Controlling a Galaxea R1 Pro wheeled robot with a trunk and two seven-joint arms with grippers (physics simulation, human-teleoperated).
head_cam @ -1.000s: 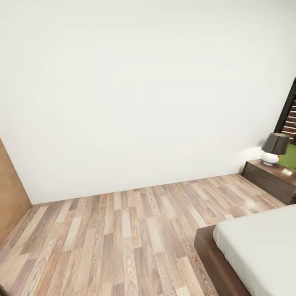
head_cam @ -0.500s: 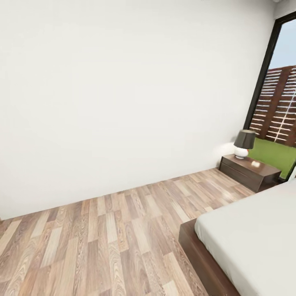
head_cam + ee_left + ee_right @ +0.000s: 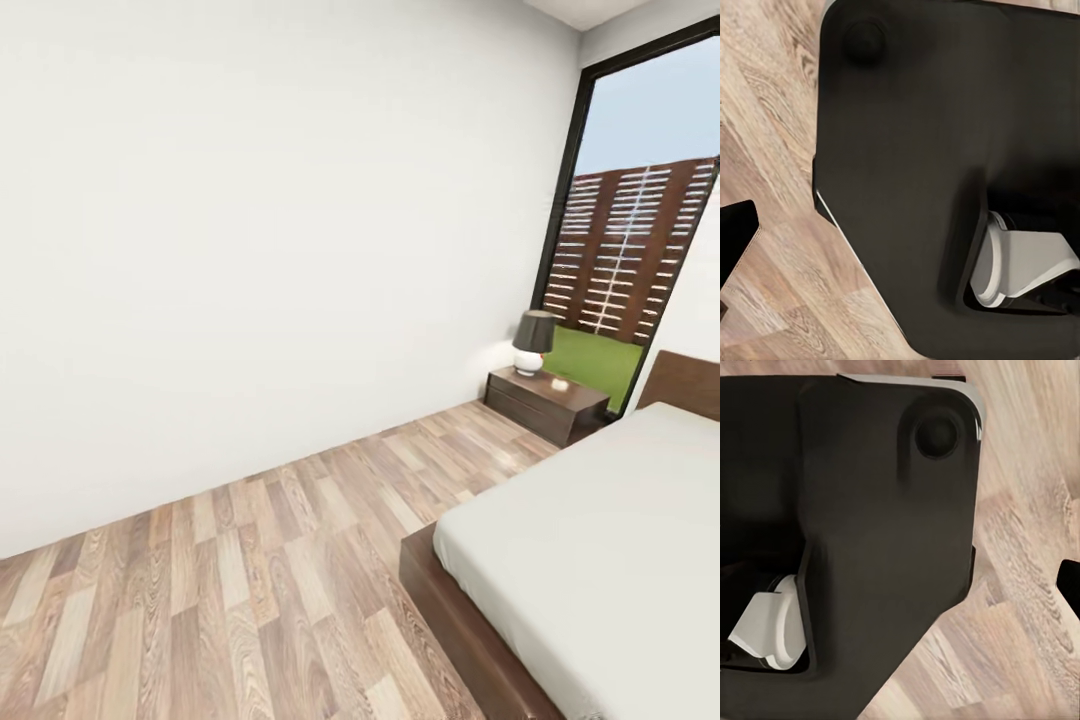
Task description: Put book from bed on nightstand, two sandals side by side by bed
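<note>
Much more of the bed (image 3: 600, 540) is in the head view now than a second ago: the whole picture has slid, so the camera has swung right, not the furniture. The nightstand (image 3: 545, 403) with its lamp (image 3: 533, 342) sits farther off, at the far right by the tall window (image 3: 640, 230), and the headboard (image 3: 685, 383) has come into sight beyond the mattress. The brown panel seen at the left a second ago has gone from view.

For the task, I judge this a search turn: the robot is in the bedroom, facing along the bed's left side, and a drop-off place for the book is now located. No book lies on the visible part of the mattress, and no sandals on the visible floor (image 3: 250, 580), so their places cannot be told.

Both wrist views look down on the robot's dark base (image 3: 915, 150) over the planks; whether either set of jaws is clenched or released, I cannot tell.
</note>
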